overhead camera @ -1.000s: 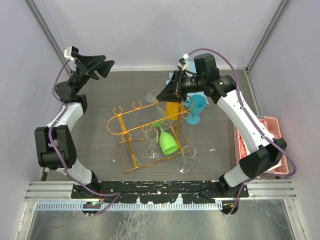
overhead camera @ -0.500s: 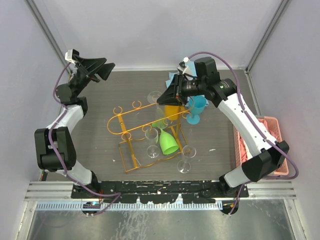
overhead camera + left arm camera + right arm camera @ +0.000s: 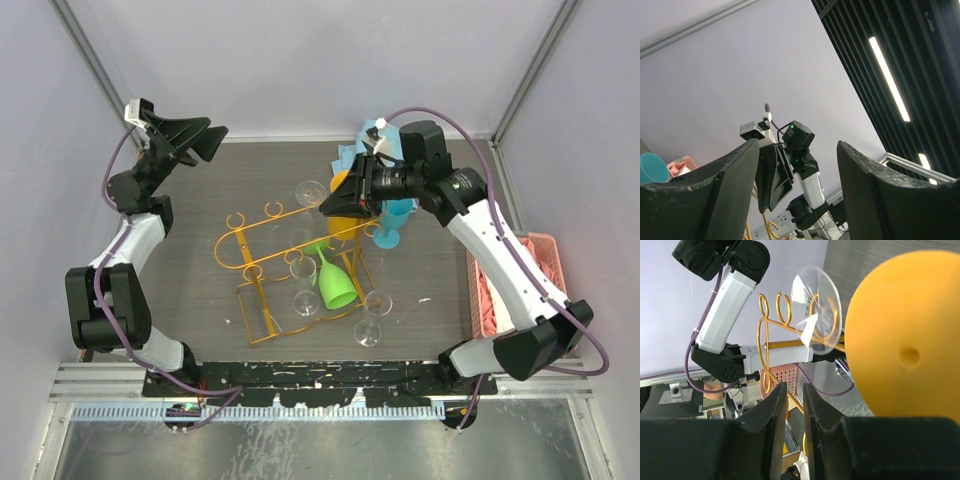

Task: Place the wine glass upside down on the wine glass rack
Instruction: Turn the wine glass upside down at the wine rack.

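The orange-gold wire wine glass rack (image 3: 290, 213) stands mid-table. A clear wine glass (image 3: 309, 190) shows its round foot at the far end of the rack's top rail. In the right wrist view that foot (image 3: 817, 310) sits against the curled loops of the rack (image 3: 785, 345). I cannot tell whether it rests on them. My right gripper (image 3: 324, 207) is just right of the foot. Its jaws (image 3: 795, 390) stand a narrow slit apart, with nothing visible between them. My left gripper (image 3: 198, 135) is raised at the far left, open and empty (image 3: 797, 145).
An orange cup (image 3: 345, 222) sits right under my right wrist and looms close in the wrist view (image 3: 910, 330). A blue glass (image 3: 393, 215) stands beside it. A green glass (image 3: 335, 285) and two clear glasses (image 3: 372, 320) (image 3: 303, 285) are by the rack. A pink basket (image 3: 545, 290) is at the right edge.
My right arm has drawn slightly back to the right and the orange cup shows more behind it. The clear glass's foot stays nearly in place. The left arm barely shifts.
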You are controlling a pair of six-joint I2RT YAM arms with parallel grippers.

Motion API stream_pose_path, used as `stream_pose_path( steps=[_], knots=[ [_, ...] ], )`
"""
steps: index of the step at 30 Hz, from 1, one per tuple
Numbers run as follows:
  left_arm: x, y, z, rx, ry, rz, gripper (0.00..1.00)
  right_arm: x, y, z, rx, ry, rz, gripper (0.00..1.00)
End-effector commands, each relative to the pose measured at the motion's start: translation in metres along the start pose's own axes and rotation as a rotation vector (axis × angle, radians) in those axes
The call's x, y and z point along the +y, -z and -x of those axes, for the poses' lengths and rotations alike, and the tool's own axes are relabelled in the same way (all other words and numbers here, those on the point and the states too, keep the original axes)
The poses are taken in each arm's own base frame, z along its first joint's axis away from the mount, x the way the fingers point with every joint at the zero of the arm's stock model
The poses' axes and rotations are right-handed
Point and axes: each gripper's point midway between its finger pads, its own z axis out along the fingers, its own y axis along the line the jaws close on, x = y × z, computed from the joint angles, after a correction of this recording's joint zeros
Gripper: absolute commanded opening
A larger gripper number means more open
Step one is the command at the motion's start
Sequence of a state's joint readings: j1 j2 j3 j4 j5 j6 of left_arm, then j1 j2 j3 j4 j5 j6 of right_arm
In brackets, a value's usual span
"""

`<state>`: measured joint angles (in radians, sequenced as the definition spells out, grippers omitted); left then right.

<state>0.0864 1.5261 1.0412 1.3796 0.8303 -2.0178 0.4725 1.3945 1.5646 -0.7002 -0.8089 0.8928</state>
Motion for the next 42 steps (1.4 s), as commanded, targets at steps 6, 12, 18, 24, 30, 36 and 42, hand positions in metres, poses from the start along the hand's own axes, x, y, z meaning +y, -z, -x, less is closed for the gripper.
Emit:
stream_pose_path(
  steps=[6, 12, 18, 24, 30, 36, 42],
  knots=[
    [-0.034, 0.002, -0.019, 0.019, -0.095, -0.073, 0.65, 0.019, 0.015, -0.011, -0.033, 0.068, 0.067, 0.26],
    [-0.037, 0.004, -0.023, 0.022, -0.097, -0.074, 0.65, 0.031, 0.023, -0.013, -0.048, 0.094, 0.092, 0.26],
    [-0.039, 0.004, -0.025, 0.035, -0.1, -0.074, 0.65, 0.056, 0.035, -0.01, -0.084, 0.156, 0.143, 0.26],
    [-0.037, 0.001, -0.024, 0.058, -0.107, -0.067, 0.65, 0.097, 0.055, -0.004, -0.153, 0.271, 0.218, 0.29],
    [-0.019, -0.001, -0.021, 0.089, -0.119, -0.005, 0.64, 0.12, 0.091, 0.009, -0.35, 0.463, 0.134, 0.38],
    [0.023, 0.003, -0.015, 0.089, -0.115, 0.172, 0.63, 0.082, 0.13, 0.024, -0.575, 0.485, -0.142, 0.41],
    [0.066, 0.015, -0.009, 0.081, -0.168, 0.43, 0.63, 0.028, 0.158, 0.025, -0.708, 0.425, -0.371, 0.42]
  ],
)
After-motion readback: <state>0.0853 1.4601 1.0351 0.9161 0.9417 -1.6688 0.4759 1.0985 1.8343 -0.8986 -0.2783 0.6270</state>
